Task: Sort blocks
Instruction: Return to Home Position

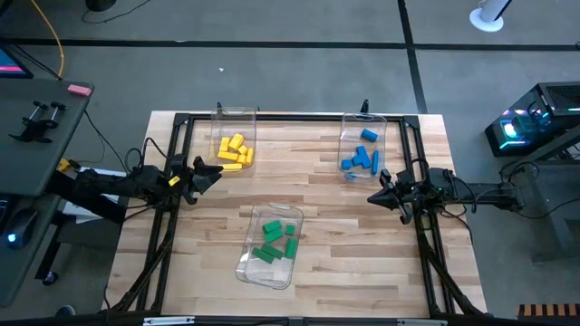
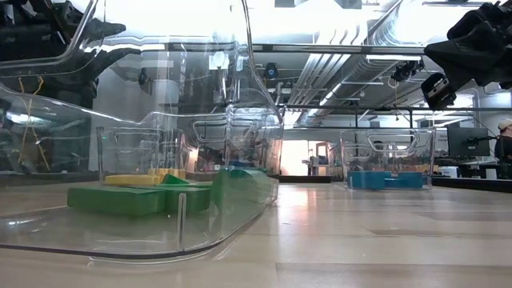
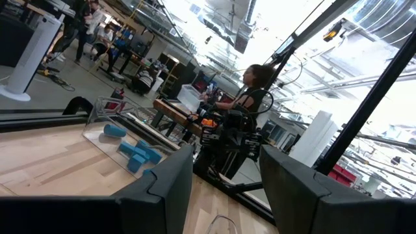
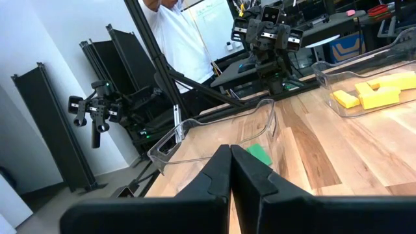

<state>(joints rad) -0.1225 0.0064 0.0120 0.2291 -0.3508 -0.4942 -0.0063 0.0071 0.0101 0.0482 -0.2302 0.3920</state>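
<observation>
All blocks lie inside three clear bins on the table. Yellow blocks fill the far-left bin, blue blocks the far-right bin, green blocks the near middle bin. In the low view the green blocks sit close, the yellow blocks and blue blocks farther back. My left gripper hovers open at the table's left side, beside the yellow bin. My right gripper hovers shut at the right side, just near of the blue bin. Neither holds anything.
The three clear bins stand apart, with bare wood between them. A black frame rims the table's edge. People show in the room beyond the table in both wrist views.
</observation>
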